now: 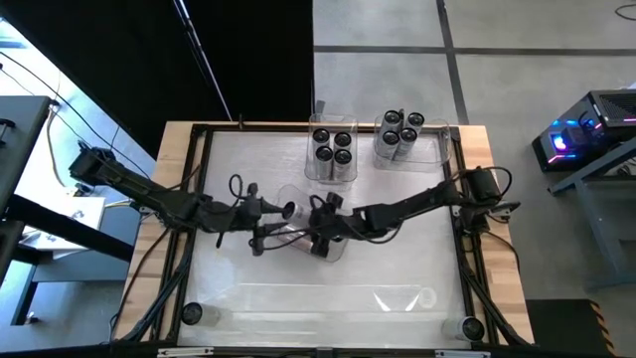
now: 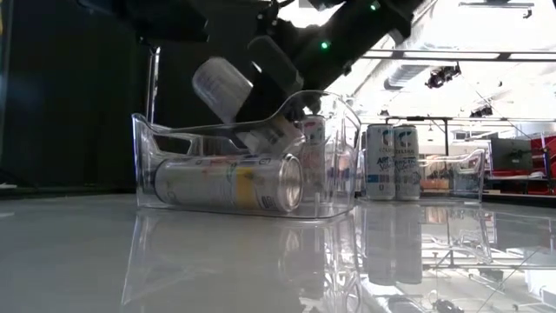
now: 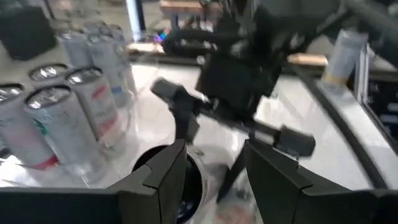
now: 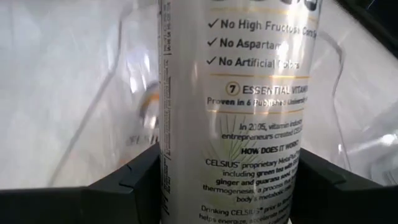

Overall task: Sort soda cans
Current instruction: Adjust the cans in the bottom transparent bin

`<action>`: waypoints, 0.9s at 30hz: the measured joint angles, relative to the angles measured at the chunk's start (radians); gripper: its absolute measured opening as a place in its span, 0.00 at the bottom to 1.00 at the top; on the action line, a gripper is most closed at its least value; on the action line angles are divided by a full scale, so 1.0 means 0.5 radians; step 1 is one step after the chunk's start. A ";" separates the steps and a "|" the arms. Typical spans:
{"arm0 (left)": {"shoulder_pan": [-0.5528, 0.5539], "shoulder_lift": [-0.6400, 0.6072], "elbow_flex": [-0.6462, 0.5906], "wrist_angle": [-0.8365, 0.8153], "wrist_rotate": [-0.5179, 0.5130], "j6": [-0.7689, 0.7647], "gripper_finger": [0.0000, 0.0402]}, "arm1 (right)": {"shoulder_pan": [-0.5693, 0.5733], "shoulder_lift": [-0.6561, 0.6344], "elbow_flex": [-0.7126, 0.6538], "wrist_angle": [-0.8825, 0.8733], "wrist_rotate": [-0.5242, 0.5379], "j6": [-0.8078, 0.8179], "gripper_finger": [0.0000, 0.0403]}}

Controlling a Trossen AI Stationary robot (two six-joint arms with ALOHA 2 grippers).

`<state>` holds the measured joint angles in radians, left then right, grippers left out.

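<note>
Centrally, clear tray (image 2: pixel 334 130) at table middle serves as landmark. Right gripper (image 4: pixel 227 180) inside tray, clenched around tilted can (image 4: pixel 239 106), label text facing wrist camera. Left gripper (image 1: pixel 288 210) just beside tray's left edge, part open at upper end of same can (image 2: pixel 221 87). Second can (image 2: pixel 230 184) lies on side on tray floor. Behind tray, two more trays (image 1: pixel 350 171) hold standing cans (image 1: pixel 333 145): four in one group, four in other.
</note>
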<state>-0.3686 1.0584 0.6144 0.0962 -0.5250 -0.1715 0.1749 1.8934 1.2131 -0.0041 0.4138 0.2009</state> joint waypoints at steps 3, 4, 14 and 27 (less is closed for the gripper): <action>0.027 0.004 -0.003 -0.060 0.006 0.004 0.39 | -0.003 0.022 0.121 -0.182 0.001 -0.067 0.58; 0.037 0.003 -0.003 -0.054 -0.013 0.004 0.39 | -0.004 0.022 0.162 -0.200 -0.001 -0.100 0.58; 0.204 0.024 0.000 -0.074 -0.101 0.087 0.39 | -0.070 0.143 0.416 -0.320 -0.045 -0.339 0.58; 0.200 0.030 0.010 -0.297 -0.076 0.386 0.39 | -0.047 0.180 0.418 -0.309 -0.184 -0.521 0.58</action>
<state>-0.2688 1.0737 0.6193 -0.0521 -0.5632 0.0214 0.1513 1.9834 1.4220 -0.1587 0.3216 -0.0597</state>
